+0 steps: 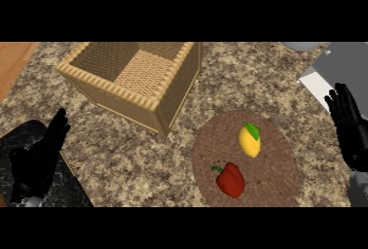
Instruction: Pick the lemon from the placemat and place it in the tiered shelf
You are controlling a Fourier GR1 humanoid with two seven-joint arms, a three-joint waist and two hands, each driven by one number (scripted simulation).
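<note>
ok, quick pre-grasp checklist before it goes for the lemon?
1. Lemon on placemat, unobstructed: ok.
2. Red pepper apart from the lemon: ok.
3. Right robot hand open, holding nothing: ok.
4. Left robot hand open, away from the placemat: ok.
5. Wicker shelf open at the top, nothing visible inside: ok.
6. Shelf's lower tiers: cannot tell.

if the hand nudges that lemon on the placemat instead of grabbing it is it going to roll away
Probably it would roll: the lemon looks rounded and oval, so a sideways nudge could turn it. It would likely wobble rather than roll straight, given its tapered ends. The woven-looking placemat may slow it, and the red pepper lies close by.
</note>
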